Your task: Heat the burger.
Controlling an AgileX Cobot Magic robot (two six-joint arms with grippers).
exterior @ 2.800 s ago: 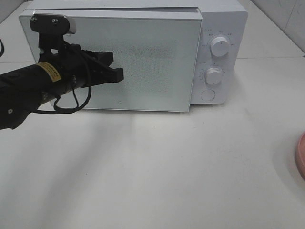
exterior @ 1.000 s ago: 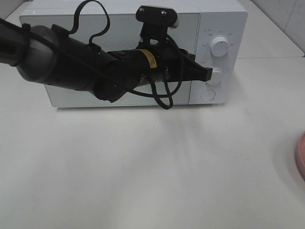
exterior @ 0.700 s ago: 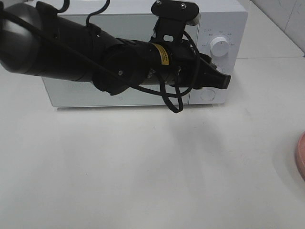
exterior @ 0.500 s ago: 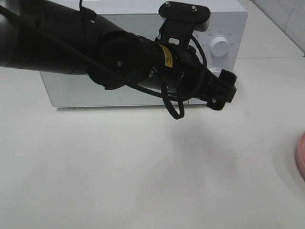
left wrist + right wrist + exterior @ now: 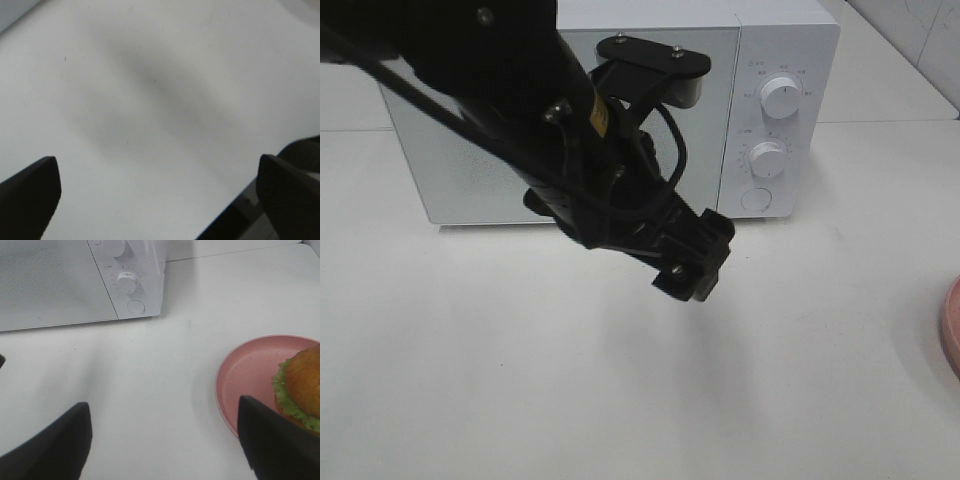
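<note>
The burger [image 5: 301,386], with a golden-brown bun and a green lettuce frill, sits on a pink plate [image 5: 247,385] at the table's right; only part of it shows in the right wrist view. My right gripper [image 5: 162,450] hangs open above the table beside the plate, with nothing between its fingers. The white microwave [image 5: 620,110] stands at the back with its door shut. My left gripper [image 5: 694,268] is in front of the microwave, above the table. In the left wrist view the left gripper [image 5: 160,200] is wide open over bare table.
The microwave's panel carries an upper knob [image 5: 780,97], a lower knob [image 5: 767,158] and a round button [image 5: 755,200]. A sliver of the pink plate [image 5: 952,325] shows at the right edge. My black left arm [image 5: 520,110] crosses in front of the microwave door.
The microwave door, ajar earlier, is shut. My left gripper was shut at the lower knob a second ago; it has opened and drawn back down and left over the table.
</note>
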